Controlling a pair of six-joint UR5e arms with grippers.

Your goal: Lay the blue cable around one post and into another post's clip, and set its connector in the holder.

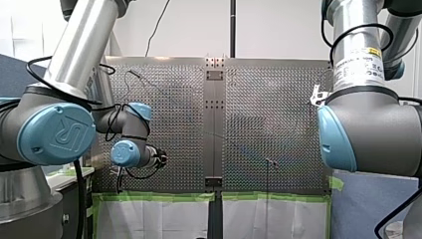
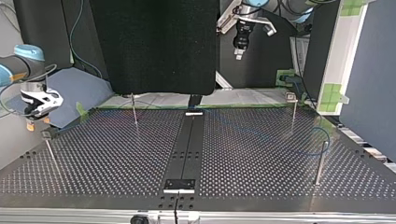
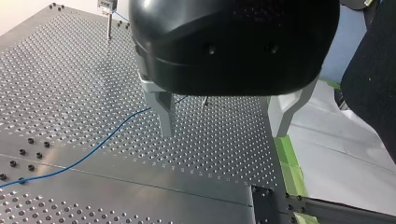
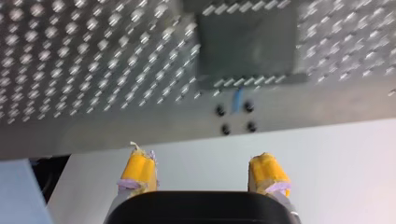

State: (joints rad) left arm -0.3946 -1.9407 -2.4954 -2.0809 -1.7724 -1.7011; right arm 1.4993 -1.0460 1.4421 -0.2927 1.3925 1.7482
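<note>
the thin blue cable (image 3: 98, 148) lies flat on the shiny metal table full of little holes (image 3: 56, 79), on my left arm's side. my black left gripper with metal fingers (image 3: 223, 133) hangs over it, wide open and holding nothing. the cable passes by one finger and runs off in a long slant. my right gripper with yellow pads (image 4: 204, 173) is open and empty too, out by the table's edge. i think the left one is nearer.

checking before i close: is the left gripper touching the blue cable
Apart. In the top view the left gripper hangs well above the table, while the cable lies on it.
</note>
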